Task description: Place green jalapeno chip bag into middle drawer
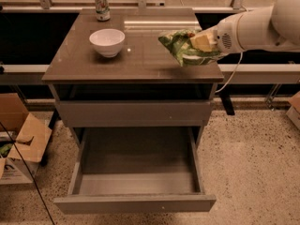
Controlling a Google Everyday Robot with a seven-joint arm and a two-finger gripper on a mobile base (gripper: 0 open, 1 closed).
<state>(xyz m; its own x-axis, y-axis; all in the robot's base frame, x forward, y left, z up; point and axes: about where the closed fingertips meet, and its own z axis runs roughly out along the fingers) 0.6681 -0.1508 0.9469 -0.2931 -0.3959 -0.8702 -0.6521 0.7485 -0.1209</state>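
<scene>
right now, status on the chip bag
Gripper shut on chip bag, over table's right side. Below, middle drawer open. Left: bowl and can, out of the way.

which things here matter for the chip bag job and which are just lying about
Job: green jalapeno chip bag, gripped by the claw over the tabletop at right; open middle drawer.
Lying about: white bowl, drink can, cardboard box.

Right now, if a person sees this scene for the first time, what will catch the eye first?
The big white arm on the right stands out first: its hand grips the green jalapeno chip bag at the right side of the dark cabinet top. Next is the middle drawer, pulled wide open low in front. A white bowl sits on the left of the top, with a drink can behind it.
</scene>
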